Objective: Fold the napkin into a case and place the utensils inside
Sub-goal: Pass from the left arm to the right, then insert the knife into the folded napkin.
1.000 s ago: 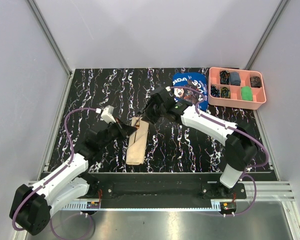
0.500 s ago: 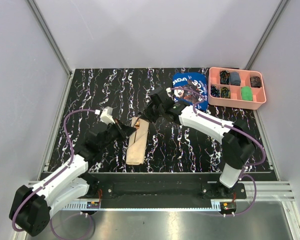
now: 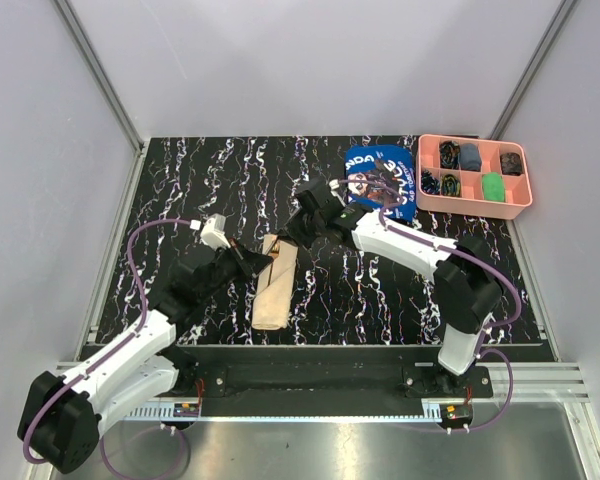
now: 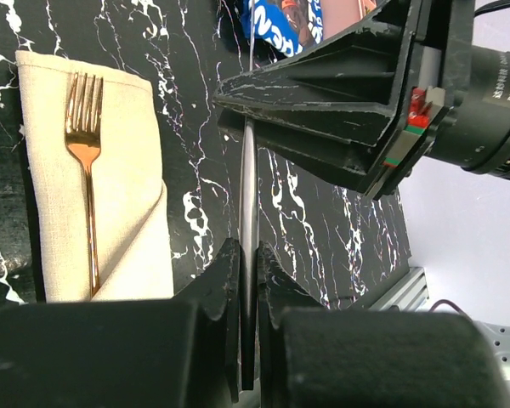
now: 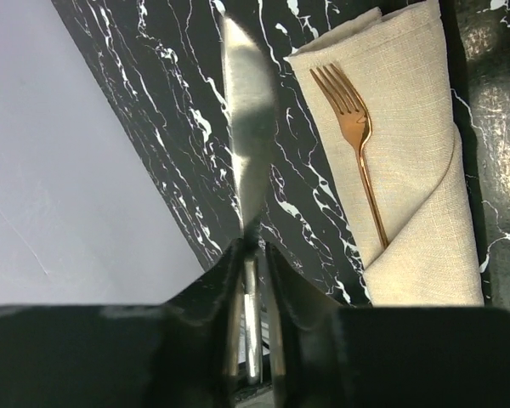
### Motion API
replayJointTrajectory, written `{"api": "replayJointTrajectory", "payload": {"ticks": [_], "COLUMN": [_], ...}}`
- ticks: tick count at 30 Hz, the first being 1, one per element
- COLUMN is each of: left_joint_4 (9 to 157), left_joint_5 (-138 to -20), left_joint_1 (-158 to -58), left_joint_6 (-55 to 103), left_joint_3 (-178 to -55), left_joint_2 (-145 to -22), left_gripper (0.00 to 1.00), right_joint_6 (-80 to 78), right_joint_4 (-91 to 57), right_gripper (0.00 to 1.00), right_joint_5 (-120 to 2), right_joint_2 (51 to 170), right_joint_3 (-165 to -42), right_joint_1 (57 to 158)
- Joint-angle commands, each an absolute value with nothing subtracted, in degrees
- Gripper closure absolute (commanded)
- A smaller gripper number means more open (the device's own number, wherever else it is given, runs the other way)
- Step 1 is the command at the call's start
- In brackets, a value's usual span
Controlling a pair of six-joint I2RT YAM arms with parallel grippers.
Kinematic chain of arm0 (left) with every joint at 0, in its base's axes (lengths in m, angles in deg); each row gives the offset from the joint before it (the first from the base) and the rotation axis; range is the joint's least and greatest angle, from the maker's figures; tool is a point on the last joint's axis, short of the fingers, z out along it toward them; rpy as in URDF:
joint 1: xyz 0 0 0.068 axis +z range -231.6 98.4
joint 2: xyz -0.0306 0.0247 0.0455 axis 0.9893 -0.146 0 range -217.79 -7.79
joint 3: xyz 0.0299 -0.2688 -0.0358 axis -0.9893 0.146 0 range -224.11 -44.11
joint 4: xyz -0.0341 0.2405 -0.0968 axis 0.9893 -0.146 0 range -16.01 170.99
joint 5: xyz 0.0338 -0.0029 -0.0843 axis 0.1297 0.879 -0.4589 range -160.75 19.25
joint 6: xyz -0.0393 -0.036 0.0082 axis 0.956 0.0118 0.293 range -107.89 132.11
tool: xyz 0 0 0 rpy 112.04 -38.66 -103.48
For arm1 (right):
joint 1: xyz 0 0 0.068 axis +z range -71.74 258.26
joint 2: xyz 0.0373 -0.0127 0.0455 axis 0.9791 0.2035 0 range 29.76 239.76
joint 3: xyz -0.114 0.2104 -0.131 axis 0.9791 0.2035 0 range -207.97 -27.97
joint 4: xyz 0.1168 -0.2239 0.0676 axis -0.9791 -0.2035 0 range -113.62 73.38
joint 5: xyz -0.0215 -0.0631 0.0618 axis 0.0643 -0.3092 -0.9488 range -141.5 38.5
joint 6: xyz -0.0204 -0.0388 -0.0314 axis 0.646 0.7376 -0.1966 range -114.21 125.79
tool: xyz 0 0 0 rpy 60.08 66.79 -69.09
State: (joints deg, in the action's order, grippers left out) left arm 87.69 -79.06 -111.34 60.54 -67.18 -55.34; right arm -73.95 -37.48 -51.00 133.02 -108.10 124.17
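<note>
Slim silver knife (image 5: 248,127) clenched by left fingers (image 4: 225,297) and right fingers (image 5: 228,276), copper fork (image 5: 365,170) on woven beige case (image 5: 416,127), marbled surface (image 5: 153,68)

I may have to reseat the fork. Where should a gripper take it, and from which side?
Probably the fork by its bare neck just below the tines, from straight above, fingers astride the thin stem. Its lower handle is tucked under the diagonal fold of the case, so only the tine end lies free.
</note>
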Motion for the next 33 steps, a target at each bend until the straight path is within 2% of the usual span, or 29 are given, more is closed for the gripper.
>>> {"api": "replayJointTrajectory", "payload": {"ticks": [1,2,3,5,6,9,12,15,16,20,25,33], "left_joint_4": [92.4,92.3,91.5,88.6,82.6,70.8,66.2,68.1,68.9,73.5,76.0,75.8], "left_joint_5": [-78.5,-78.7,-78.7,-78.1,-77.7,-76.2,-75.8,-80.7,-82.0,-86.0,-89.7,-91.5], "left_joint_1": [-111.6,-111.6,-111.7,-111.6,-111.6,-110.5,-108.9,-108.8,-108.8,-108.8,-108.8,-108.8], "left_joint_6": [61.1,61.2,61.0,60.8,60.4,59.7,62.1,65.2,65.6,66.0,65.3,64.9], "left_joint_3": [-67.0,-67.0,-67.2,-68.4,-70.9,-74.5,-72.3,-68.8,-68.0,-63.8,-61.4,-59.5], "left_joint_2": [-53.8,-53.8,-53.9,-54.3,-54.8,-55.5,-53.1,-52.3,-52.6,-54.6,-55.3,-55.2], "left_gripper": [1.00,1.00,1.00,0.99,0.73,0.39,0.35,0.48,0.63,0.83,0.90,0.93], "right_joint_6": [-72.4,-71.9,-71.5,-68.4,-66.6,-55.6,-45.5,-39.1,-38.3,-34.6,-32.7,-34.7], "right_joint_4": [-37.4,-37.6,-37.8,-39.0,-39.7,-44.1,-51.6,-54.5,-54.6,-54.8,-55.5,-55.1], "right_gripper": [0.86,0.96,1.00,1.00,1.00,1.00,1.00,1.00,1.00,1.00,1.00,1.00], "right_joint_5": [-49.1,-48.9,-48.6,-47.3,-46.5,-44.4,-41.5,-34.6,-33.5,-30.5,-28.4,-27.2], "right_joint_2": [132.7,132.7,132.7,133.2,133.6,137.5,142.9,146.3,146.9,149.5,151.6,154.1], "right_joint_3": [-110.2,-110.8,-111.1,-112.9,-114.1,-120.9,-129.5,-133.0,-133.6,-135.4,-136.7,-138.0], "right_joint_1": [124.8,124.8,124.8,124.7,124.8,124.8,125.4,126.3,126.4,126.5,126.4,126.7]}}
